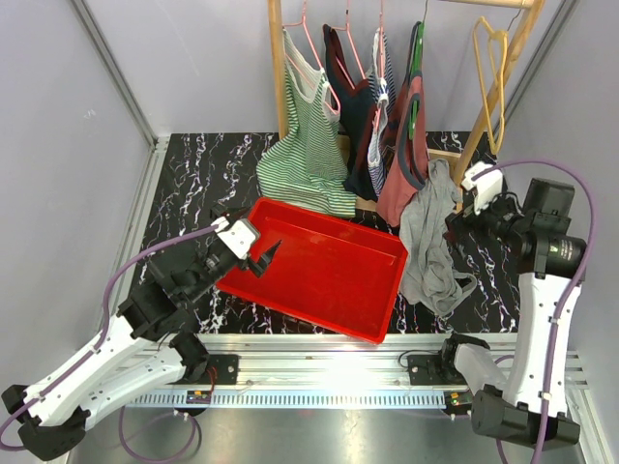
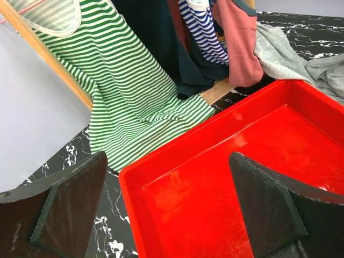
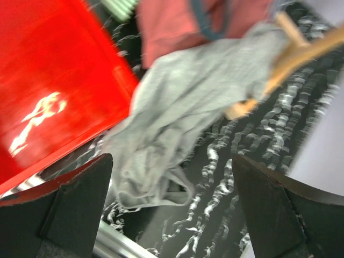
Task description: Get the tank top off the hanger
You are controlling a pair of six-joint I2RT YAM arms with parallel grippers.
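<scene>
A grey tank top [image 1: 432, 242] lies crumpled on the black marbled table, its upper part draped over the wooden rack's base bar [image 3: 290, 54], off any hanger. An empty yellow hanger [image 1: 491, 58] hangs on the rail above it. My right gripper [image 1: 456, 220] hovers open just right of the grey tank top [image 3: 183, 107], with nothing between its fingers [image 3: 172, 161]. My left gripper [image 1: 263, 259] stands open above the left rim of the red tray [image 1: 329, 275], holding nothing [image 2: 167, 161].
On the wooden rack [image 1: 277, 58] hang a green-striped tank top [image 1: 308, 135], a dark navy one [image 1: 350, 106], a blue-striped one [image 1: 380, 106] and a reddish one [image 1: 406, 155], all on hangers. The red tray [image 2: 215, 183] fills the table's middle. Grey walls enclose the sides.
</scene>
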